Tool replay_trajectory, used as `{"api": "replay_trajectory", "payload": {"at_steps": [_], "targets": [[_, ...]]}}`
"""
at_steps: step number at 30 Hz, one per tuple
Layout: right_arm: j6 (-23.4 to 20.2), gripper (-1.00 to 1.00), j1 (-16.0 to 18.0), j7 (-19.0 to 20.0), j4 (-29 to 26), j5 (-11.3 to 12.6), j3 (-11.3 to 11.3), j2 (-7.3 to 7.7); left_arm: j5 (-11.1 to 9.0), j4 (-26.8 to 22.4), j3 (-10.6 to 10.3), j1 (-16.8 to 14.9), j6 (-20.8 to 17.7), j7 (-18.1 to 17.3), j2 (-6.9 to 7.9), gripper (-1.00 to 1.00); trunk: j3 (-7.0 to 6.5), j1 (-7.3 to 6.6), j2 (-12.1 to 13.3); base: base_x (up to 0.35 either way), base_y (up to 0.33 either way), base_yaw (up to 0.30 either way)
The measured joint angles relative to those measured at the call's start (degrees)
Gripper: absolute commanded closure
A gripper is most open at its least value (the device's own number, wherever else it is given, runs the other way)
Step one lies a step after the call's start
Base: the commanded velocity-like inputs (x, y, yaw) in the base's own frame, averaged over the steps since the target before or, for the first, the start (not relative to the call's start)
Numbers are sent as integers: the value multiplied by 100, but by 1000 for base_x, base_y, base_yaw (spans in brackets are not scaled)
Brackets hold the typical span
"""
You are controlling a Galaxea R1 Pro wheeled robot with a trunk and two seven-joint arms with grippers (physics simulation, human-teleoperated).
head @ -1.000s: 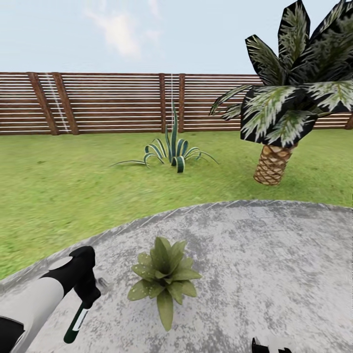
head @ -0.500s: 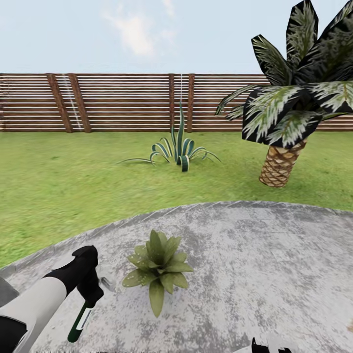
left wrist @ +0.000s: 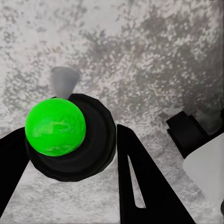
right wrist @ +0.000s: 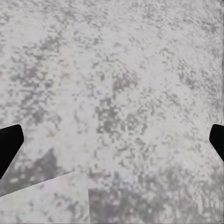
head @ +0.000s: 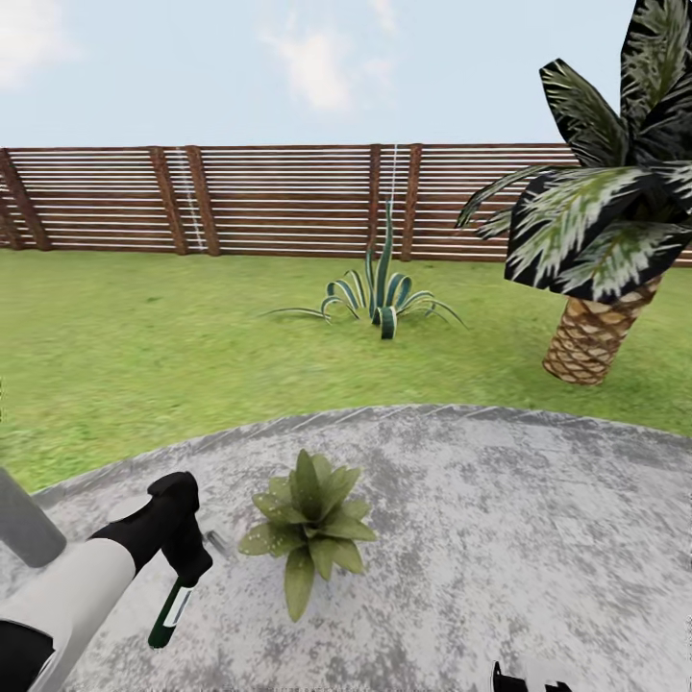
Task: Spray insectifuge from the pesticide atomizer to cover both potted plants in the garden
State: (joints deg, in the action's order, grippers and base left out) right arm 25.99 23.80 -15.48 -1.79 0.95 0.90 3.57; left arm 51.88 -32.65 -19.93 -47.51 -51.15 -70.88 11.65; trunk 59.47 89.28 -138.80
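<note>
I have the pesticide atomizer [head: 171, 610] in my left claw [left wrist: 70, 140], whose 2 black fingers sit clamped on its dark collar under the glossy green cap; it hangs just beside 1 potted plant [head: 308, 529], and I judge it light, rigid and slick, best held at that collar. The plant is a low rosette of stiff pointed olive leaves on the mottled grey patio [head: 500, 538], with lawn [head: 144, 356] and slatted fence [head: 279, 197] beyond. My right claw [right wrist: 112, 140] is spread wide, empty.
</note>
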Motion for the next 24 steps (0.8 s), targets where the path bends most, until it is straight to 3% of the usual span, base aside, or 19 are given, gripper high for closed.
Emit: {"api": "replay_trajectory", "payload": {"at_steps": [13, 24], "targets": [[0, -100, 0, 13, 0, -4, 0, 8, -1, -2, -7, 0, -4, 1, 0, 100, 0, -1, 0, -75, -275, 15], [0, -100, 1, 0, 1, 0, -2, -5, 1, 11, 25, 1, -3, -7, 9, 100, 0, -1, 0, 0, -286, 261]]}}
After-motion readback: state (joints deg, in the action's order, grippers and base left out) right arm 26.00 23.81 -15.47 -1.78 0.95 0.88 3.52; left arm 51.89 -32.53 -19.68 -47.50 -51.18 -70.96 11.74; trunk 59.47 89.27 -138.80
